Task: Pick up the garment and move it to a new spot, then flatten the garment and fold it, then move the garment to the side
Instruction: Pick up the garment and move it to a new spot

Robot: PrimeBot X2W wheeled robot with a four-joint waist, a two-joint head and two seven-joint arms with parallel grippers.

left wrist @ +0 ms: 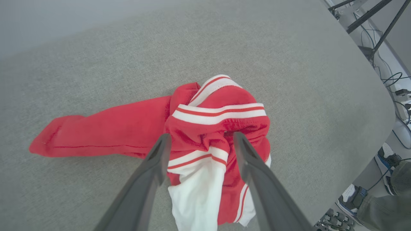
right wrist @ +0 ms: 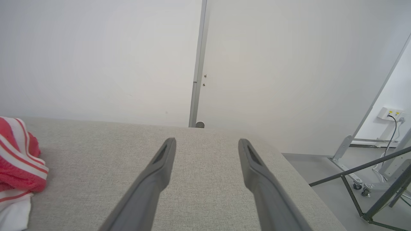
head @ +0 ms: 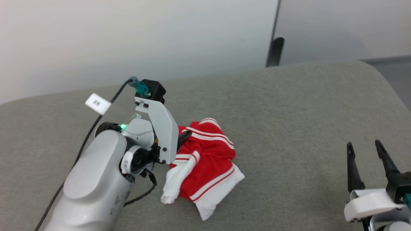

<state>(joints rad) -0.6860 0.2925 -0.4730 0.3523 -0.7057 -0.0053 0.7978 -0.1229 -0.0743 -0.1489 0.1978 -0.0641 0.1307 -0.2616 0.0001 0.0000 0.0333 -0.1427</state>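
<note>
A crumpled red-and-white shirt (head: 205,160) lies on the tabletop (head: 305,112). At its 9 o'clock, the left gripper (left wrist: 201,137) spreads its fingers (left wrist: 154,166) wide over it, gripping nothing. The right gripper (head: 363,143), at 4 o'clock, gapes empty.

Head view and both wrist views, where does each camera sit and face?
Head view: on the head, facing down at the garment on the grey surface; left forearm and right tool show.
Left wrist view: on that wrist, facing down along the open left tool onto the garment.
Right wrist view: on that wrist, facing across the surface toward a white wall; its open tool shows.
Shared: all show the garment.
</note>
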